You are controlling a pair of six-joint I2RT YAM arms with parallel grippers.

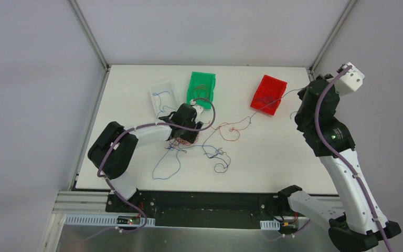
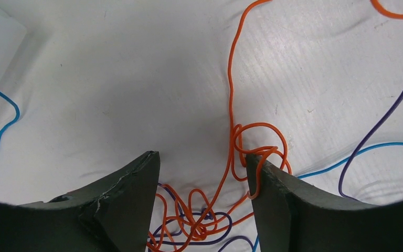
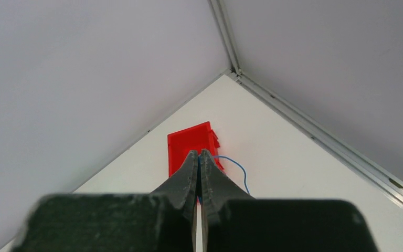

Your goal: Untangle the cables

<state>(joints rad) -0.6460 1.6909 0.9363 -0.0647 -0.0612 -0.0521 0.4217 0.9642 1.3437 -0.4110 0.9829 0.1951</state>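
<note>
Hair-thin cables [image 2: 230, 79] limp, snag-prone; pinch orange knot [image 2: 260, 151] at outer loop. Over it left end effector [image 2: 200, 157] released; right end effector [image 3: 199, 153] clenched on blue strand [image 3: 243, 172].

The cables [image 2: 230, 79] are thin wires in orange, blue and dark purple. They lie in a loose tangle on the white table [image 1: 283, 157], with an orange knot [image 2: 199, 226] in the middle. Long loops spread out from it.

Surface [image 1: 278, 157]: white | cables [image 2: 199, 223]: orange, blue, purple strands, knotted under left gripper [image 2: 202, 163], loose strands to its right | white bin [image 1: 163, 97], green bin [image 1: 202, 84]: just beyond left gripper | red bin [image 1: 268, 94]: ahead of right gripper [image 3: 199, 155]
</note>
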